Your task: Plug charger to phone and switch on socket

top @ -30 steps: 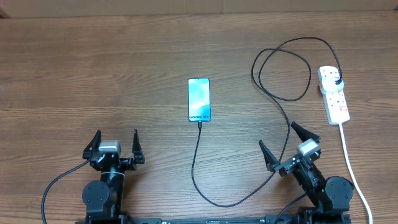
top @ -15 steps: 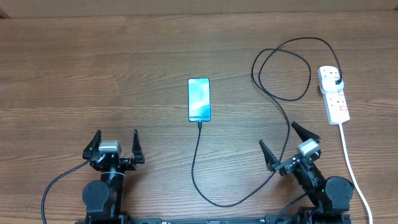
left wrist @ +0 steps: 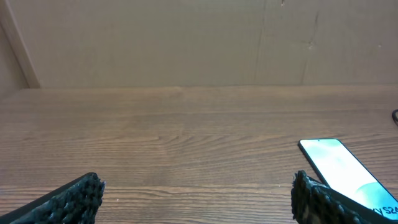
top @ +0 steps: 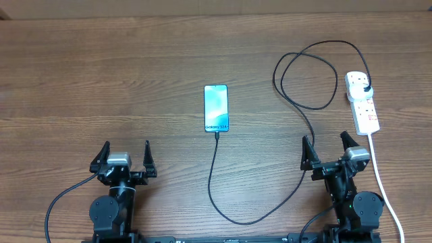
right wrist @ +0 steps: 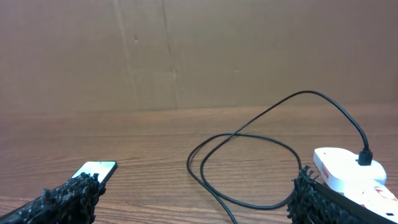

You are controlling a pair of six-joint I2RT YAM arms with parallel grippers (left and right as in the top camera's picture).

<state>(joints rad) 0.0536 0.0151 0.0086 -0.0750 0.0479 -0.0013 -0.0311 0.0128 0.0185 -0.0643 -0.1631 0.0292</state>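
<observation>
The phone (top: 216, 108) lies flat on the wooden table (top: 101, 67), screen up and lit pale blue, its long sides running away from the robot. The charger (top: 209, 181), a thin black cable, meets the middle of the phone's near short edge. From there it runs toward the robot, bends round to the right of the phone, climbs past the right claw (top: 328, 148) and makes a loose loop on the table to the right of the phone and a little farther away. Its black plug (top: 365, 86) sits in the far end of the socket (top: 362, 102), a white strip with small red switches lying well to the right of the phone. How the switches are set is too small to tell. A thick white cord (top: 378, 169) leaves the socket's near end and trails toward the robot.

The left claw (top: 124, 156) stands nearer the robot than the phone and off to its left, fingers spread wide and empty, touching nothing. The right claw, nearer the robot and to the phone's right, is spread just as wide and is also empty. The cable passes just beside its left finger.

In the left wrist view the phone (left wrist: 339, 165) shows at the right, beyond the spread claw (left wrist: 196, 193). In the right wrist view the phone (right wrist: 98, 169) lies at the left, the charger (right wrist: 306, 93) arcs over to the socket (right wrist: 339, 163) at the right, and the claw (right wrist: 198, 186) gapes with the cable's loop on the table showing between its fingers.
</observation>
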